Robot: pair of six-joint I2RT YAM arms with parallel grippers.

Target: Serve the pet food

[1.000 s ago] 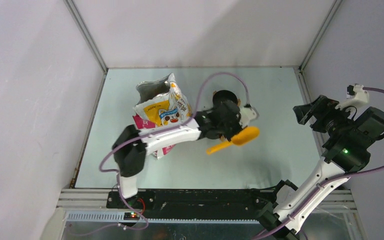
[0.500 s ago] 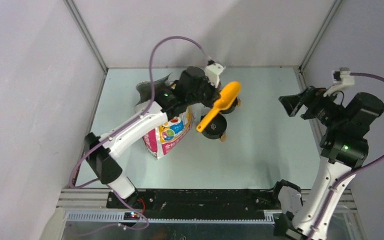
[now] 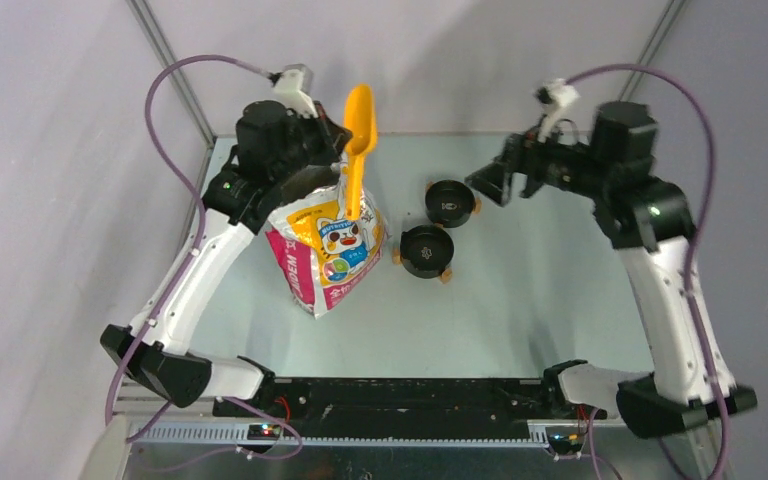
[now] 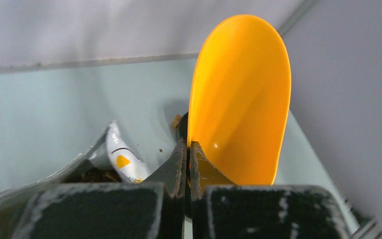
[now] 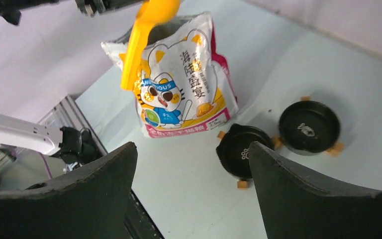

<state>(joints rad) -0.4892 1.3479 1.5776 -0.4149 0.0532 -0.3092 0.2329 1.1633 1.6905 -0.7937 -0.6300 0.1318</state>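
My left gripper (image 3: 338, 152) is shut on the rim of the yellow scoop (image 3: 358, 118) and holds it upright above the open mouth of the cartoon-cat bag (image 3: 332, 240). In the left wrist view the jaws (image 4: 189, 145) pinch the scoop (image 4: 239, 99), whose bowl looks empty. A little brown pet food (image 4: 97, 175) shows inside the bag's mouth. Two black bowls (image 3: 451, 202) (image 3: 427, 250) stand right of the bag and look empty. My right gripper (image 3: 490, 185) is open and empty, raised beside the far bowl. It looks down on the bag (image 5: 179, 89) and both bowls (image 5: 243, 149) (image 5: 309, 127).
Small tan feet stick out around the bowls (image 3: 445, 276). Grey walls and metal frame posts (image 3: 172, 75) close in the table on three sides. The black rail (image 3: 400, 395) with both arm bases runs along the near edge.
My left arm has swung the scoop from over the bowls up and back-left to above the bag. My right arm has moved from the right edge leftward toward the bowls.
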